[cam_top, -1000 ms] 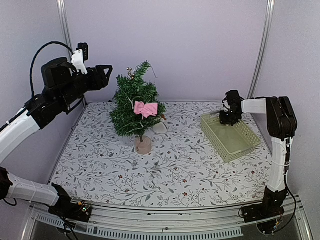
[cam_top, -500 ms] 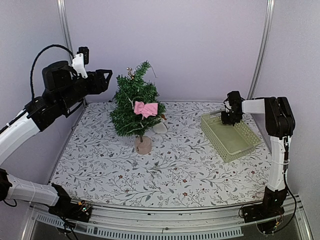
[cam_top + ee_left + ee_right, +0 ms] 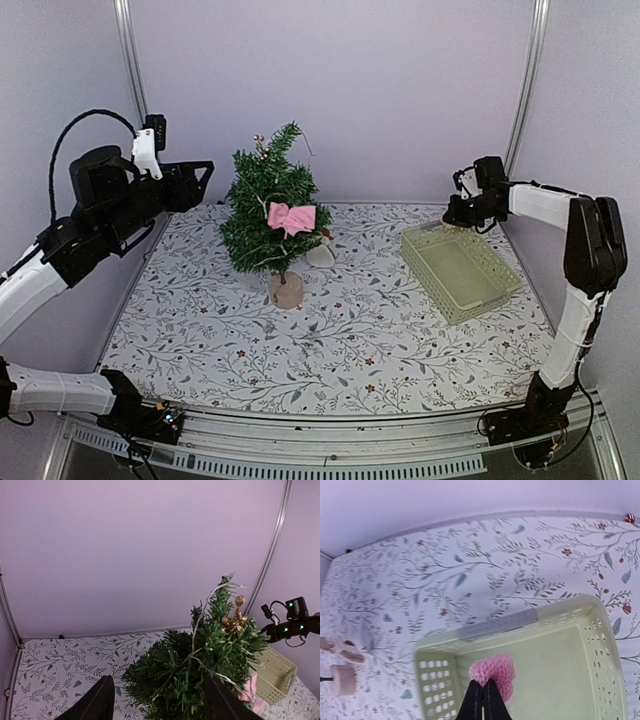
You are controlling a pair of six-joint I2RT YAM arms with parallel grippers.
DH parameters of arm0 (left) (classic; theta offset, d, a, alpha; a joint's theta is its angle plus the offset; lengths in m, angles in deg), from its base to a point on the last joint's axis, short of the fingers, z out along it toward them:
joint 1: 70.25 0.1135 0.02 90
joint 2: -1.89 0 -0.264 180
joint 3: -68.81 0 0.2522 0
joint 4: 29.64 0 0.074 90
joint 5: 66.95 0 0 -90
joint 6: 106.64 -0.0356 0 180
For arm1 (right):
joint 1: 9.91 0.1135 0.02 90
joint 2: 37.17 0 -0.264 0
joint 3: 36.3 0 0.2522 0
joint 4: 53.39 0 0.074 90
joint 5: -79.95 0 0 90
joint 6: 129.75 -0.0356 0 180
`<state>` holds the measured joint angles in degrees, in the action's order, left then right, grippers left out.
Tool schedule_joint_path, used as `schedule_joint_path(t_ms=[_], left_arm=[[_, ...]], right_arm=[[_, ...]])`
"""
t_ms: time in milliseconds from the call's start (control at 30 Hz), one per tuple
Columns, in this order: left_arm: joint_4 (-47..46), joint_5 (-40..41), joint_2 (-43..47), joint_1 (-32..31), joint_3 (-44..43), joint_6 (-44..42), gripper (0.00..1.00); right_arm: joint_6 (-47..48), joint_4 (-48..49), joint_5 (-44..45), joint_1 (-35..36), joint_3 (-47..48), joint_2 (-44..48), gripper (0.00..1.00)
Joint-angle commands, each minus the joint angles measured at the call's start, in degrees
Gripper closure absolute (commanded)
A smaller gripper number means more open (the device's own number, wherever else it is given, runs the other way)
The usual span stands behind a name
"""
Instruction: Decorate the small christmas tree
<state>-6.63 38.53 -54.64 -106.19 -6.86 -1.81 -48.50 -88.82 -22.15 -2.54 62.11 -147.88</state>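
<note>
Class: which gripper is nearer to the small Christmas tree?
Left. The left gripper hangs just left of the tree, near its top; the right gripper is across the table, above the basket, pinching a pink ornament.

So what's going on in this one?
Two robot arms are decorating the small christmas tree. The right gripper is shut on a pink knitted ornament, held over the pale green basket. The left gripper hangs open in the air left of the tree, which carries a pink bow.
</note>
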Motion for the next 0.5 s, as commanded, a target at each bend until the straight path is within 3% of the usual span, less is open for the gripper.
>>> schedule_joint_path(t_ms=[0,133,233,367,467], left_arm=[[-0.72,-2.77,4.06,0.70,2.70,-2.63,0.39],[-0.27,-7.92,5.38,0.00,3.37,-5.43,0.43],[-2.05,-8.23,6.62,-2.78,5.17,-8.70,0.44],[-4.83,-5.42,6.04,-10.47,5.55,-17.97,0.45],[-6.05,-3.29,2.36,-17.20,3.76,-26.04,0.46]], right_arm=[[-6.02,3.90,-18.74,0.08,-5.17,10.32,1.00],[-12.28,10.94,-32.48,0.18,-10.39,16.65,1.00],[-21.73,18.30,-37.76,0.92,-15.41,19.61,1.00],[-32.50,23.44,-41.67,3.34,-19.08,22.46,1.00],[-36.48,20.05,-44.64,5.11,-18.54,22.74,1.00]])
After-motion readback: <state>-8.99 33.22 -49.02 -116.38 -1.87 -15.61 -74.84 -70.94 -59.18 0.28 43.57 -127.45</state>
